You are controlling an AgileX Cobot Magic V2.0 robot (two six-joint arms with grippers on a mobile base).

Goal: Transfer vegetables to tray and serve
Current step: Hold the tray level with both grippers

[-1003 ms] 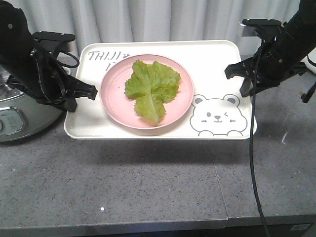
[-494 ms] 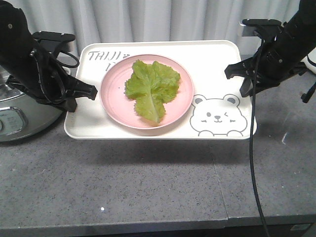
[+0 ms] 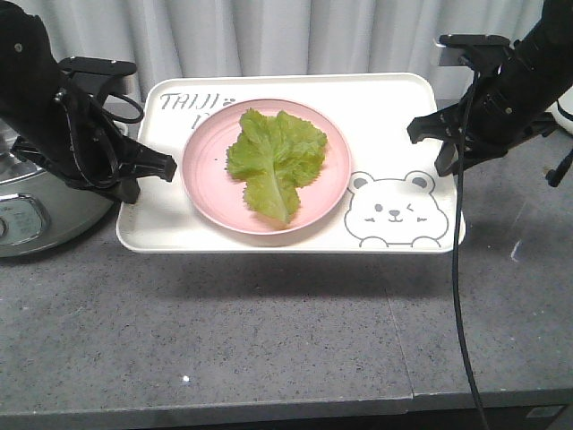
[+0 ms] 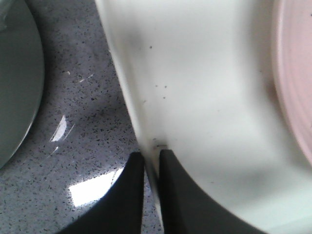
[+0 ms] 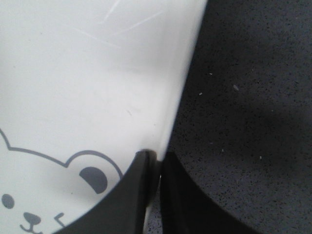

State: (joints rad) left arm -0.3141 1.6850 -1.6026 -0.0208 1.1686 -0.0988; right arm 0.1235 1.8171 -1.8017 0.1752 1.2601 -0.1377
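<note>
Landmark: cream-white rectangular tray (image 3: pixel 376 116) with rounded corners; all positions below are given against it.
Tray condition: level, held at both short ends. A broad shadow lies on the counter (image 3: pixel 269 340) under its near edge, so it appears to sit clear of the surface.
Tray markings: grey winking bear drawing (image 3: pixel 394 210) at the near right corner; "TAIJI" lettering (image 3: pixel 188 100) at the far left corner, its lower line hidden behind the plate.
Pink plate (image 3: pixel 206 161): round, resting on the tray left of centre, partly over the lettering.
Lettuce leaf (image 3: pixel 273 161): one bright green crinkly leaf with a paler midrib, lying flat inside the pink plate, within its rim. It is therefore on the tray by way of the plate.
Left pincer (image 3: pixel 167 167): clenched on the tray's left rim. The left wrist view shows the two dark fingers of the pincer (image 4: pixel 148 156) either side of the thin edge of the tray (image 4: pixel 195 73), with the plate's edge (image 4: pixel 297 73) further in.
Right pincer (image 3: pixel 430 148): grasping the tray's right rim. The right wrist view shows the pincer (image 5: pixel 156 156) pinching the edge of the tray (image 5: pixel 73 73) just beside the bear's ear.
Pot (image 3: pixel 36 215): metal, standing on the counter off the tray's left end, near but apart; its grey curve (image 4: pixel 14 73) shows in the left wrist view.
Cable (image 3: pixel 457 296): black, hanging from the right arm past the tray's near right corner.
Curtain (image 3: pixel 269 36): pale, pleated, behind the tray's far edge.
</note>
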